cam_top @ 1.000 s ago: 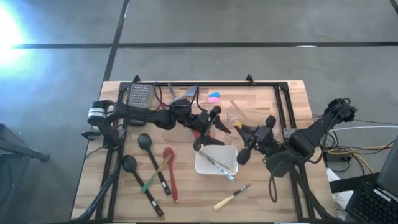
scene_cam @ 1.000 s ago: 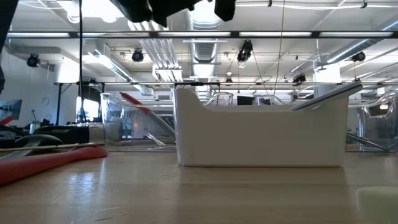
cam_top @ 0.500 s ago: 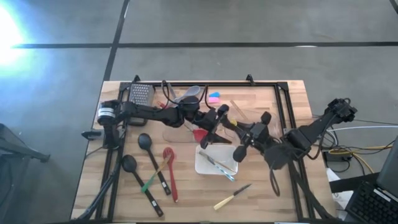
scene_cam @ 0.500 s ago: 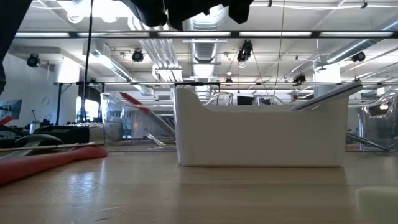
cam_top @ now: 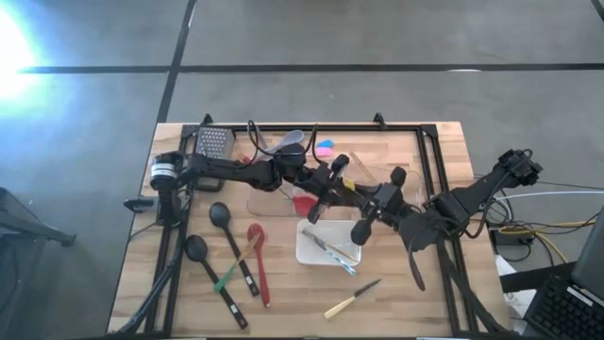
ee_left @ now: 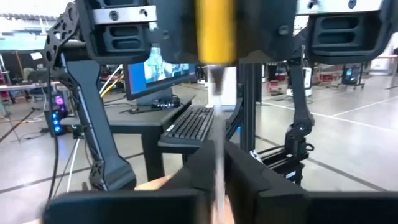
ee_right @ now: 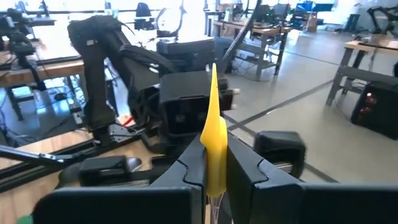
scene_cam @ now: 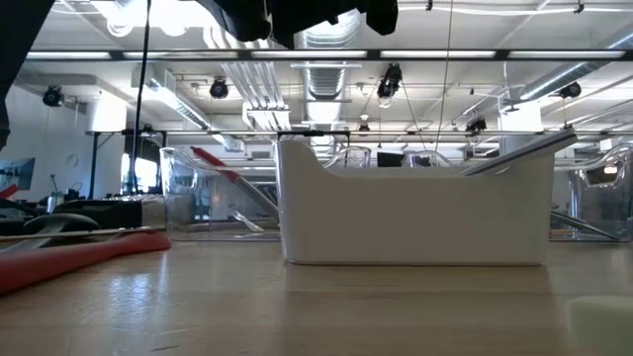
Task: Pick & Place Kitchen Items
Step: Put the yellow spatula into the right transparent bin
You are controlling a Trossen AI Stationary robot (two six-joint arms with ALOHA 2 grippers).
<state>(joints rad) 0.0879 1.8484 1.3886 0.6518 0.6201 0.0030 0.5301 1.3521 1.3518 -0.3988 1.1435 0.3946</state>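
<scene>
Wooden table (cam_top: 396,288) amid grey concrete floor (cam_top: 377,38)

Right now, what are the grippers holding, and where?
A yellow-handled utensil: right gripper grips the yellow handle; left gripper meets its metal end, grip unclear.
</scene>
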